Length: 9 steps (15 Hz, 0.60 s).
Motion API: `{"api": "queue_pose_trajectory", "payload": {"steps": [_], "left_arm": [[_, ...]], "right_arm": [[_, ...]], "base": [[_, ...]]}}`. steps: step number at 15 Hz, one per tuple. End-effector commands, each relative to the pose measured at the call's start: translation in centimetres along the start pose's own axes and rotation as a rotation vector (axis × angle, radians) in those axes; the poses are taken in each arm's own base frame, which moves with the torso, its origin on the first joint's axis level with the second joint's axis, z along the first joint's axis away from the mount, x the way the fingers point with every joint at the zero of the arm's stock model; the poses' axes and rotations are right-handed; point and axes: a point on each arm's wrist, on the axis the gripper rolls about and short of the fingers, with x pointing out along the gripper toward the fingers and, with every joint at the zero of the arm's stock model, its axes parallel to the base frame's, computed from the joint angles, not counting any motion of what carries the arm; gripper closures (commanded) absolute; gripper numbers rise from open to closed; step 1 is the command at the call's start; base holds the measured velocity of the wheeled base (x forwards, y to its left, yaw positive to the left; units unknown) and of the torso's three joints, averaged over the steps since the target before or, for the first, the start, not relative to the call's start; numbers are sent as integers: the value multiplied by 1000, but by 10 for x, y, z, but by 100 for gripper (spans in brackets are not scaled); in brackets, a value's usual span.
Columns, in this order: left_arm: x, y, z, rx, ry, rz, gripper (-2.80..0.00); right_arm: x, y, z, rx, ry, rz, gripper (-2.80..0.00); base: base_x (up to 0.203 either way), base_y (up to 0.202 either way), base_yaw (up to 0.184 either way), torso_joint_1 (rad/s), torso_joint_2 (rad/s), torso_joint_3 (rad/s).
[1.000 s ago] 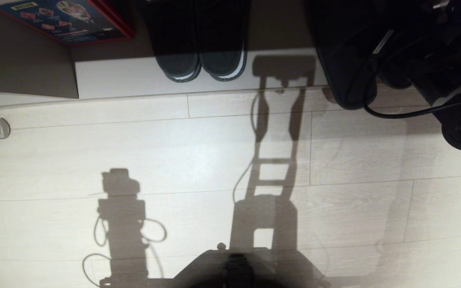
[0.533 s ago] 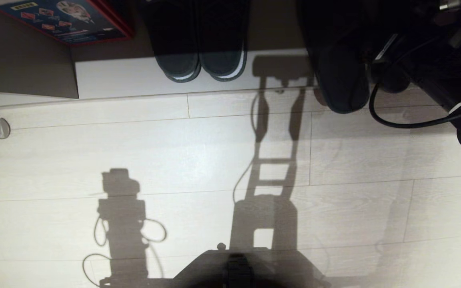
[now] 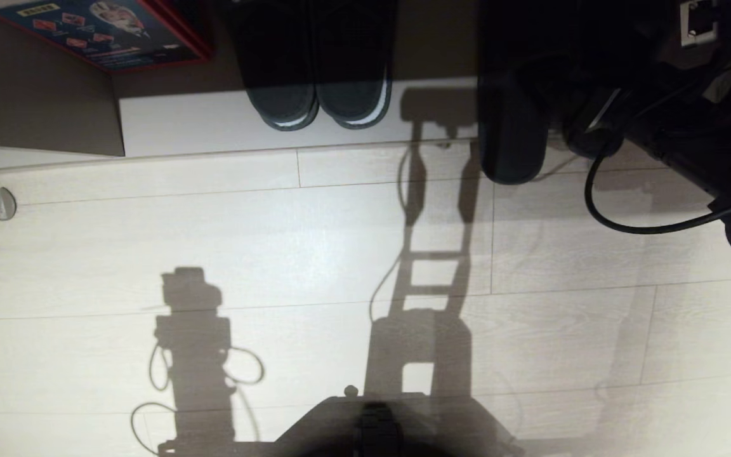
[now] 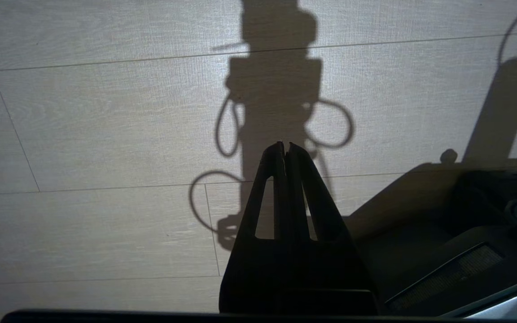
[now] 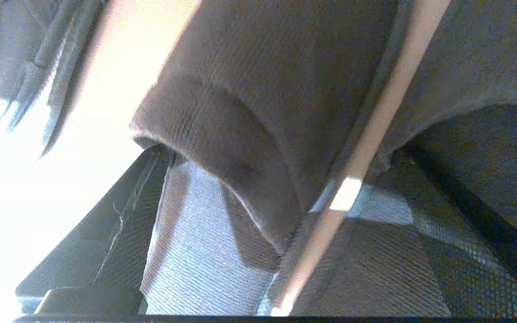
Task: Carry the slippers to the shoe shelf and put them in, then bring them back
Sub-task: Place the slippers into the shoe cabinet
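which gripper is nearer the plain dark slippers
Right. The right gripper is right at the slippers by the shoe shelf; the left gripper hangs shut over bare floor, far from them.

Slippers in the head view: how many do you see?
4. Two white-striped slippers side by side at the shoe shelf edge; two plain dark slippers right of them. One is partly hidden.

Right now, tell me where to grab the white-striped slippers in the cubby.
Grip the white-striped slippers by their heels, coming from the open front of the shoe shelf. The heels lie out on the base board toward you, side by side, while the toes sit back in shadow.
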Motion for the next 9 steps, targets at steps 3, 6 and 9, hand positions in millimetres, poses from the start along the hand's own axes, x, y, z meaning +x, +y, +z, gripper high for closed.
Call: {"api": "queue_pose_trajectory", "payload": {"steps": [3,6,9], "left_arm": [[0,0,0,-1,-1,0,0],[0,0,0,-1,0,1,0],[0,0,0,-1,0,0,0]], "right_arm": [[-9,-3,11,-41,-18,-15,-280],[-21,2,21,-52,-26,-16,-280],[-26,4,24,-51,-22,-17,-280]], "base": [[0,0,0,0,0,0],[0,0,0,0,0,0],[0,0,0,0,0,0]]}}
